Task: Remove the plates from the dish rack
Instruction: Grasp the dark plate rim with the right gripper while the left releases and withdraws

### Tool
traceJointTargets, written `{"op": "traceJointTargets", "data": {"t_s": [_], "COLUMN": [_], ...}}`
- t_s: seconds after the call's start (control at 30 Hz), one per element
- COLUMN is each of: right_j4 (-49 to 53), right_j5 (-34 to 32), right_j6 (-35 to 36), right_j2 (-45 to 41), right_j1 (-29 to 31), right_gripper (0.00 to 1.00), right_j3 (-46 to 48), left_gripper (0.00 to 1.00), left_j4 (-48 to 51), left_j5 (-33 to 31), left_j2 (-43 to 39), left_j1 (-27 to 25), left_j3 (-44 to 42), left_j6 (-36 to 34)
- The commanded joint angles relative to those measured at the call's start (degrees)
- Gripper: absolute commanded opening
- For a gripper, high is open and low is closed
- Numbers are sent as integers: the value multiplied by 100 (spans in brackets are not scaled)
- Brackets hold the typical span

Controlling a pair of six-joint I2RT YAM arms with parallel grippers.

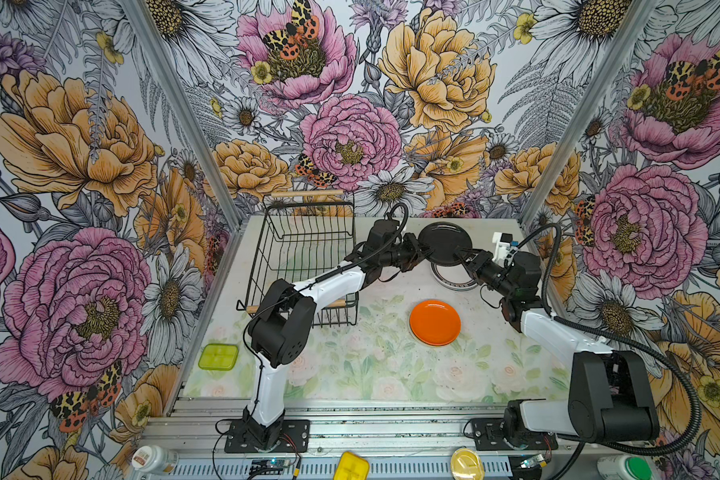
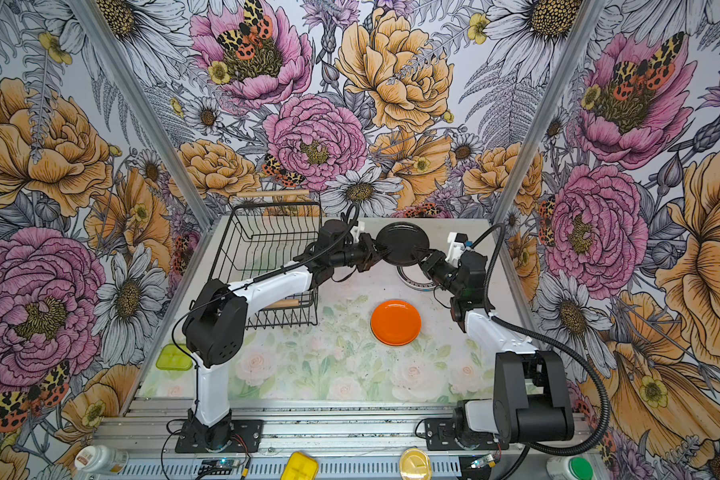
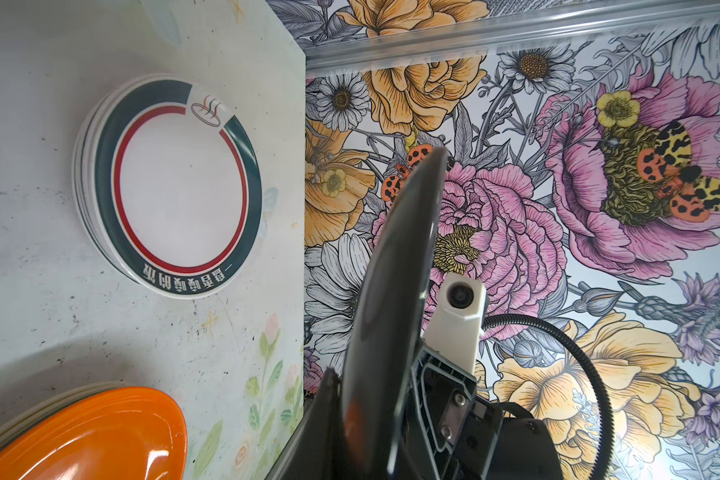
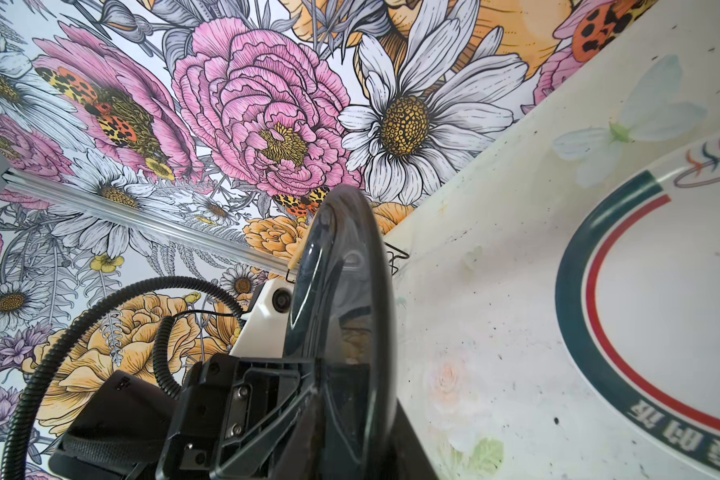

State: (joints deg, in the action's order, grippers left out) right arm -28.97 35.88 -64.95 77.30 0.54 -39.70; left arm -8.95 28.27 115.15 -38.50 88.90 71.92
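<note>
Left claw point(image 1: 424, 249) grips the black plate point(image 1: 444, 242) by its rim, right claw point(image 1: 460, 252) pinches the opposite edge — if you release too early, it could drop onto the white plates point(image 1: 454, 284) underneath.

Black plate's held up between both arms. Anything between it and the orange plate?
Nothing visible. The black plate hangs above the white banded stack, with the left gripper and right gripper on opposite edges. The table from there to the orange plate is bare.
</note>
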Motion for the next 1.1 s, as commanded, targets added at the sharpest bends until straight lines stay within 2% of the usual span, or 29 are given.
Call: {"op": "traceJointTargets", "data": {"t_s": [0.0, 0.27, 0.4, 0.57, 0.7, 0.83, 0.93, 1.07], "right_j4": [-332, -390, -346, -222, -76, 87, 361, 804], "right_j5": [152, 163, 130, 91, 20, -14, -65, -224], "right_j6": [130, 76, 101, 224, 414, 585, 863, 1428], "right_j2": [36, 49, 64, 52, 65, 101, 106, 105], "right_j1": [17, 15, 16, 13, -1, -24, -51, -131], "right_gripper": [17, 0, 0, 0, 0, 0, 0, 0], "right_j3": [-128, -147, -151, -220, -313, -527, -820, -1282], "left_gripper": [0, 2, 9, 30, 43, 52, 54, 58], "left_j4": [-28, 156, 192, 227, 310, 495, 661, 1392], "left_j5": [265, 380, 419, 471, 474, 476, 474, 332], "left_j2": [110, 270, 294, 252, 160, 71, -44, -359], "left_j1": [-8, -39, -52, -57, -57, -52, -54, -52], "left_j3": [278, 505, 553, 571, 578, 609, 605, 651], "left_j6": [10, -41, -66, -98, -175, -316, -465, -1001]}}
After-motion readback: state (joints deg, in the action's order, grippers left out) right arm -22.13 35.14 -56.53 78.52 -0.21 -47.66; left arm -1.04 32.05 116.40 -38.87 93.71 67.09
